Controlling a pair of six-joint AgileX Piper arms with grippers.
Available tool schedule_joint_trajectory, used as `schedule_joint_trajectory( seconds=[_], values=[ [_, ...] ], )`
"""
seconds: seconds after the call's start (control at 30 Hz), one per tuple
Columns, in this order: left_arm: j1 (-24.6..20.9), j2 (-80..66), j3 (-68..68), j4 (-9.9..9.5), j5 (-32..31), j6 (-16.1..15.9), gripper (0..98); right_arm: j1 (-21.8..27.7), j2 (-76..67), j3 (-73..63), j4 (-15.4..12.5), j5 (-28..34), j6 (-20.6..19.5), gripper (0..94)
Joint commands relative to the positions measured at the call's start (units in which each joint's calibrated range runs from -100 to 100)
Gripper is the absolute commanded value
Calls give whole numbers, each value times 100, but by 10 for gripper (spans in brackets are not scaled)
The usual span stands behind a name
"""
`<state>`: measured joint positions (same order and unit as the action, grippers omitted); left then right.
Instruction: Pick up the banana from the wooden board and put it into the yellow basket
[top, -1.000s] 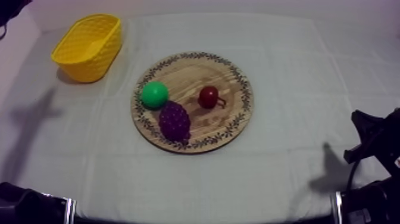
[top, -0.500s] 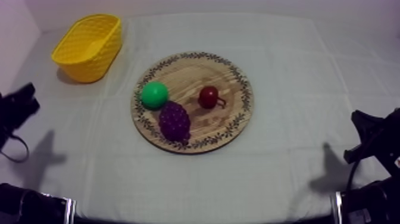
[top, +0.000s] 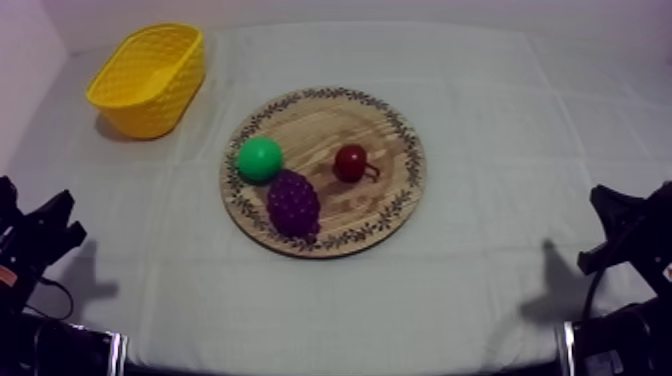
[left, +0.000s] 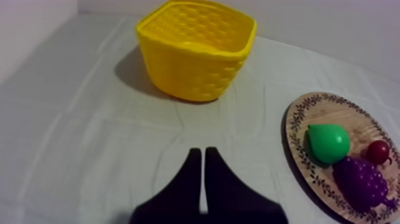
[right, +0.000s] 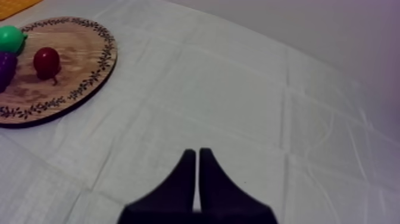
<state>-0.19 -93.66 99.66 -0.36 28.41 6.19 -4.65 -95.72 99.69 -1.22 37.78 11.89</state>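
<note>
Left gripper (left: 199, 150) and right gripper (right: 193, 151) rest near, jaws together, empty. The board (top: 325, 120) holds pear (top: 259, 159), grapes (top: 293, 203) and small red fruit (top: 350, 162). A toy pear is likely light and stiff; grasp midway.

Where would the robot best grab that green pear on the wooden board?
Probably around its rounded middle, coming straight down from above. The pear lies low on the wooden board, with the grapes close beside it, away from the yellow basket, so a grip across its free sides looks safest.
</note>
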Motion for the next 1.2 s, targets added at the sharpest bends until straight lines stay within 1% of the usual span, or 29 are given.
schedule_joint_trajectory(
  seconds=[0.0, 0.2, 0.27, 0.4, 0.47, 0.73, 1.17],
  values=[
    [21, -200, -4, -80, 234, 68, 1, -2, -3, -3, -3, -3, 0, 2],
    [225, -540, -47, -131, 547, 70, 1, -2, -3, -3, -3, -3, 0, 2],
    [277, -588, -48, -134, 576, 169, 1, -2, -3, -3, -3, -3, 0, 2],
    [314, -623, -45, -137, 596, 538, 1, -2, -3, -3, -3, -3, 0, 2],
    [321, -628, -45, -137, 599, 618, 1, -2, -3, -3, -3, -3, 0, 2],
    [326, -633, -44, -138, 602, 490, 1, -2, -3, -3, -3, -3, 0, 2],
    [326, -634, -44, -138, 603, 476, 1, -2, -3, -3, -3, -3, 0, 2]
  ],
)
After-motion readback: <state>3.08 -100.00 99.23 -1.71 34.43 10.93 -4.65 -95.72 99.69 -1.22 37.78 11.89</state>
